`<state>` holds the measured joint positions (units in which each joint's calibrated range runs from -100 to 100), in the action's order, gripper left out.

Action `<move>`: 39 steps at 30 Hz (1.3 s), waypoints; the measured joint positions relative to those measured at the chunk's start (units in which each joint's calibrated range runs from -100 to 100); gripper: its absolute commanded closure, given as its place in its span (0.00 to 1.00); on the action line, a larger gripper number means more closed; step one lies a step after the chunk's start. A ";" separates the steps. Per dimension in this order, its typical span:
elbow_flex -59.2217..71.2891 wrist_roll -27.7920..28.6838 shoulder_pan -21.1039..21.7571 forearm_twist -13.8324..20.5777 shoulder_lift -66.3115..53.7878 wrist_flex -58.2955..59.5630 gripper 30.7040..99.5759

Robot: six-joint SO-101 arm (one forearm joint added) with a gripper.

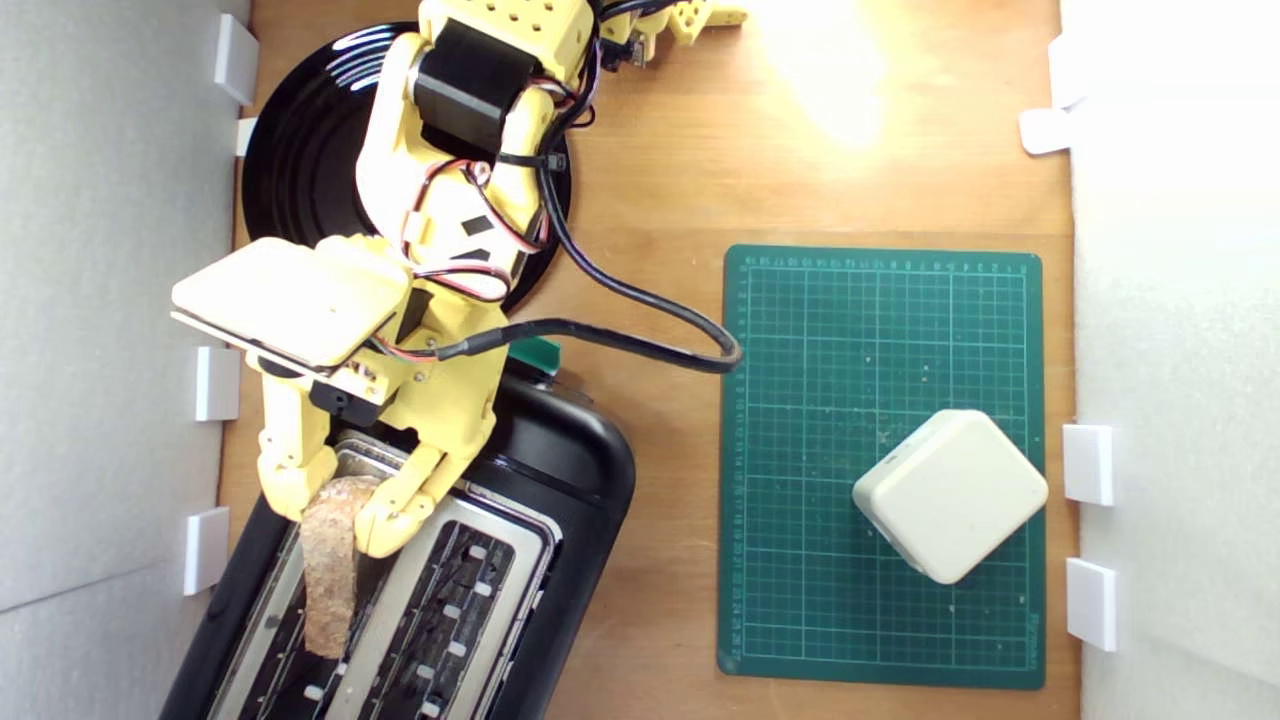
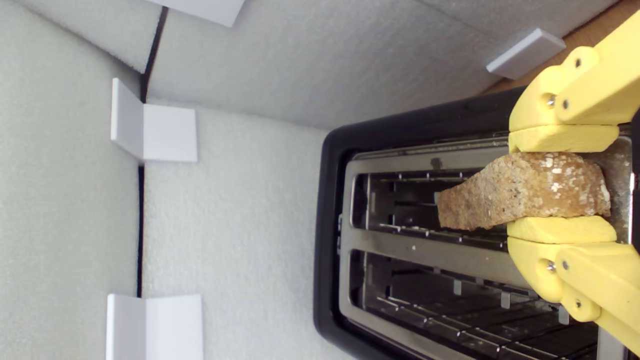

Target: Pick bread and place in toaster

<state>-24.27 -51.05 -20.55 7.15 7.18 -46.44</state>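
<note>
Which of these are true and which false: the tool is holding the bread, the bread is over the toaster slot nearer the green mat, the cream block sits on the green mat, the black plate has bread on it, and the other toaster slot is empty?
1. The tool is holding the bread. True: its two yellow fingers press on the crust from both sides.
2. The bread is over the toaster slot nearer the green mat. False: it is over the slot farther from the mat, by the foam wall.
3. The cream block sits on the green mat. True.
4. The black plate has bread on it. False: no bread shows on its visible part; the arm covers the rest.
5. The other slot is empty. True.
</note>
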 measured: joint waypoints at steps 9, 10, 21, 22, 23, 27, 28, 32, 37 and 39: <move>-0.83 0.00 0.37 0.00 3.78 0.00 0.57; -1.02 0.00 0.37 0.00 4.03 0.00 0.57; -1.11 0.00 0.46 0.00 4.79 0.00 0.54; -1.11 0.00 0.64 0.00 4.79 0.00 0.51; -1.11 0.00 0.64 0.00 4.79 0.00 0.48; -1.11 0.00 0.64 0.00 4.87 0.00 0.37; -1.20 0.00 0.55 0.09 4.96 0.00 0.36; -1.29 0.00 0.46 0.71 5.04 0.00 0.34; -1.29 -0.52 0.37 0.27 5.04 0.00 0.34; -1.29 -0.52 0.37 0.27 5.04 0.00 0.34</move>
<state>-25.57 -51.57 -20.18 7.42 12.22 -46.44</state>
